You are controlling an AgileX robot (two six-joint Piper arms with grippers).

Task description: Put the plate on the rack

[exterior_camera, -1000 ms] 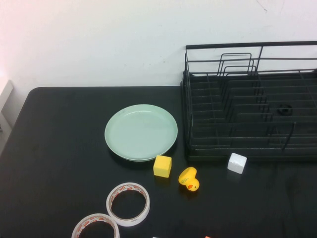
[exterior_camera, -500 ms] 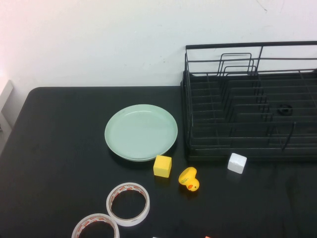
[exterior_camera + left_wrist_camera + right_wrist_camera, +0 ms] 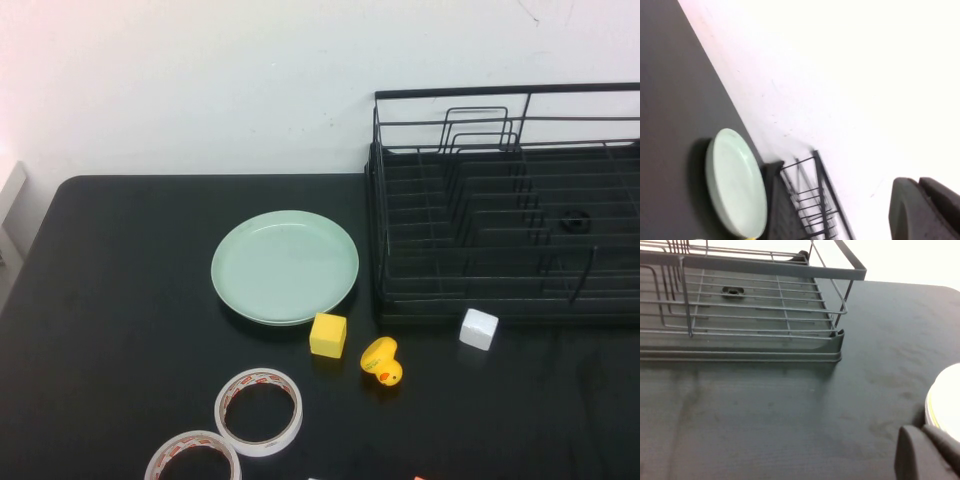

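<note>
Plate (image 3: 285, 266) lies flat, stiff and slick; we judge its rim the hold. Left end effector (image 3: 927, 210) and right end effector (image 3: 930, 452), both clenched empty, sit well apart from it.

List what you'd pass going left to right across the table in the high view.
Tape roll at the front edge → second tape roll → yellow cube → rubber duck → white cube. No gripper shows there.
</note>
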